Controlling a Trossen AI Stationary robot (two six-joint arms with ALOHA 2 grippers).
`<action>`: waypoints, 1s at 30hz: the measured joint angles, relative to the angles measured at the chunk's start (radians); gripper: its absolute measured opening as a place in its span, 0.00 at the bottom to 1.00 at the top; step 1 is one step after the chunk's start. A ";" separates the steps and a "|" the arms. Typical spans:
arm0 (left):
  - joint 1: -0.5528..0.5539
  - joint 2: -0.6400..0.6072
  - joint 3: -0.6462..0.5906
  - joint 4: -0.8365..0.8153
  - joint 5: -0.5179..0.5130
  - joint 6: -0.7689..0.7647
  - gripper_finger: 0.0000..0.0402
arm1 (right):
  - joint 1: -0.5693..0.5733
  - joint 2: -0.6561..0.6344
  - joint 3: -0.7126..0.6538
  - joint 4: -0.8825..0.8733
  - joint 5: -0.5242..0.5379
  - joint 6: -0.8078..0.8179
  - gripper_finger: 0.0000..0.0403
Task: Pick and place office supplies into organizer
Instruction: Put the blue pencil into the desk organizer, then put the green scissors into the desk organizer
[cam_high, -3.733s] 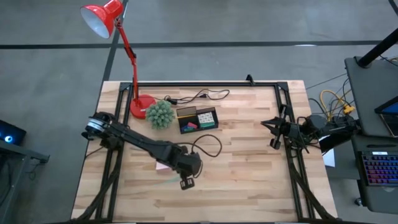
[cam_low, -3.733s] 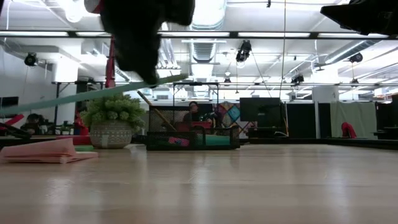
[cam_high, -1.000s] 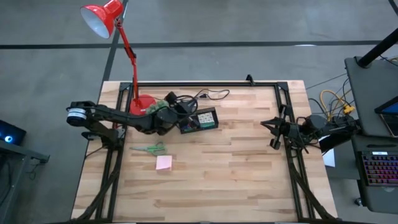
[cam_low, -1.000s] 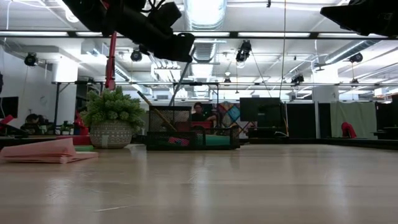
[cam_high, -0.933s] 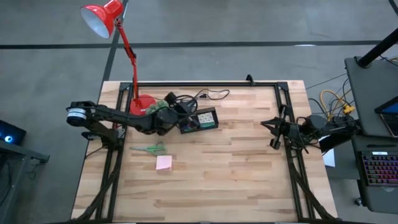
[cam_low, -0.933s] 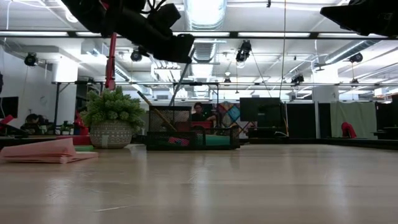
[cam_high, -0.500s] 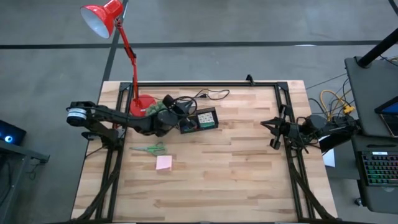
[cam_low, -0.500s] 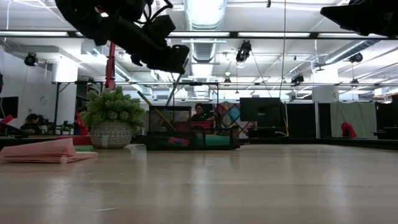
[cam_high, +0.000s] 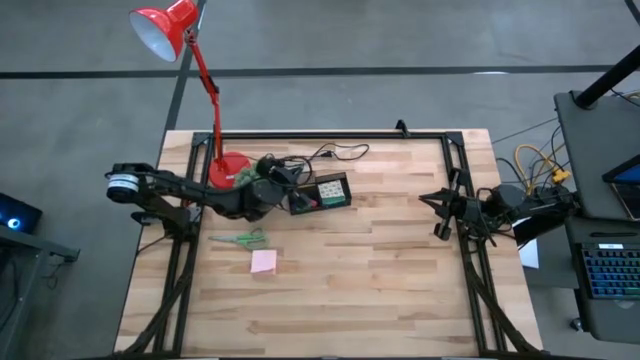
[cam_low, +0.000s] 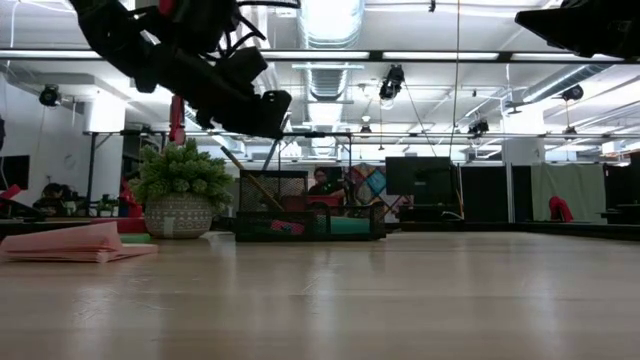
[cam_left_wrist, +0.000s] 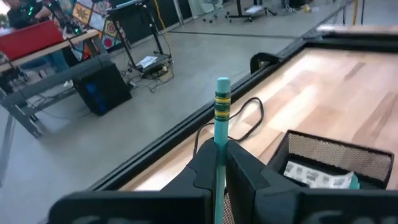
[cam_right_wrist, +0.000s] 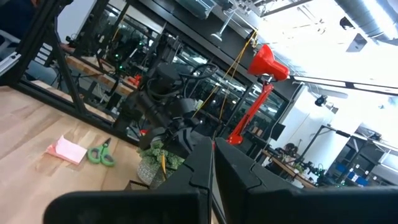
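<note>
My left pincer (cam_left_wrist: 217, 163) squeezes a slim green pen (cam_left_wrist: 221, 118), just above the small black mesh organizer (cam_high: 318, 191). My right pincer (cam_right_wrist: 211, 163) rests pressed together, far from it.

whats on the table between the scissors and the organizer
In the high view, the left arm crosses that stretch: the scissors lie below it, the organizer beyond its gripper, shut on a pen. Otherwise bare wood.
</note>
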 joint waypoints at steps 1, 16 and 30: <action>0.004 -0.001 -0.006 0.005 -0.001 -0.019 0.00 | 0.000 0.000 0.000 0.000 0.000 0.000 0.02; 0.018 0.000 -0.021 -0.013 0.004 -0.091 0.20 | 0.000 0.000 0.000 0.000 0.000 0.000 0.02; 0.001 -0.018 0.027 -0.010 0.161 -0.081 0.44 | 0.000 0.000 0.000 0.000 0.000 0.000 0.02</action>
